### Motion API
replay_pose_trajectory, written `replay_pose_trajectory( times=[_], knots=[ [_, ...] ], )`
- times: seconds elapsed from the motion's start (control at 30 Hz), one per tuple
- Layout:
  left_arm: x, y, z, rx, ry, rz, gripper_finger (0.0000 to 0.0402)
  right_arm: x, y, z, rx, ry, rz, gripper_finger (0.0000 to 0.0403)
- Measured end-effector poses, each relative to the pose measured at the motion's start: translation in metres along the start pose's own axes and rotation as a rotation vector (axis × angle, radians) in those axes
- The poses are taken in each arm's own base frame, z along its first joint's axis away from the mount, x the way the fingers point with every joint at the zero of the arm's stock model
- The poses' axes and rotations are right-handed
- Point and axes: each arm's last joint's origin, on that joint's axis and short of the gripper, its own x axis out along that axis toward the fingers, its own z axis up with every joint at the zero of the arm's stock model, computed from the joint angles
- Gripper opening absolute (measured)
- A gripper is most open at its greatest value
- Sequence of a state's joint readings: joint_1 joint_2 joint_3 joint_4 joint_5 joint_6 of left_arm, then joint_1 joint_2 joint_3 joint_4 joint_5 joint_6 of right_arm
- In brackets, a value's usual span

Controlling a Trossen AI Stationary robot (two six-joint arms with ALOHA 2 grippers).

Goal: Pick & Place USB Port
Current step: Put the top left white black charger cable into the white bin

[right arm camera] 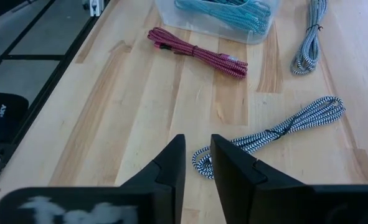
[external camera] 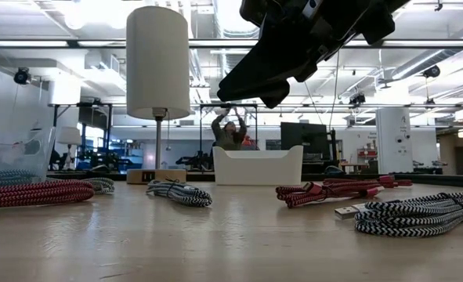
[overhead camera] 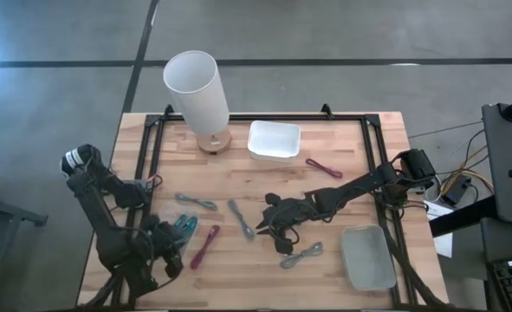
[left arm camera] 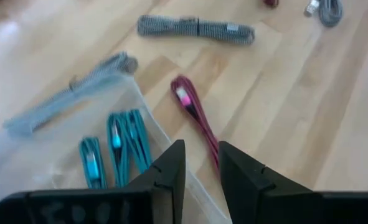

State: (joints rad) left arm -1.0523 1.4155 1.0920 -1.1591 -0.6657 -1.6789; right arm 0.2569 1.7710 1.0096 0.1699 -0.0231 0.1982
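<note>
My left pincer (left arm camera: 201,163), narrowly parted and empty, hangs over the clear bin (left arm camera: 43,168) holding teal cables (left arm camera: 115,149). The right pincer (right arm camera: 197,155), also narrow and empty, is mid-tabletop above a black-white cable (right arm camera: 277,132). White tray (overhead camera: 274,140) looks empty.

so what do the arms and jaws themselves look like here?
Both arms are dark, jointed and matte. The left arm carries a pale cylindrical joint cap near its shoulder. Each gripper, left gripper and right gripper, ends in two flat black wedge-shaped jaws.

Bundled braided USB cables (overhead camera: 205,245) scattered flat on table, teal cables (overhead camera: 184,227) in clear bin (overhead camera: 176,234)
</note>
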Motion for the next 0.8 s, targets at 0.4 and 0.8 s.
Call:
replay_pose_trajectory(
  times=[0.4, 0.8],
  knots=[
    [0.037, 0.005, 0.055, 0.244, 0.061, 0.133, 0.0090, 0.000, 0.000, 0.000, 0.000, -0.001, 0.000, 0.0081],
    [0.084, 0.020, 0.117, 0.447, 0.238, 0.004, 0.0121, 0.000, 0.000, 0.000, 0.000, -0.004, -0.005, 0.0077]
  ],
)
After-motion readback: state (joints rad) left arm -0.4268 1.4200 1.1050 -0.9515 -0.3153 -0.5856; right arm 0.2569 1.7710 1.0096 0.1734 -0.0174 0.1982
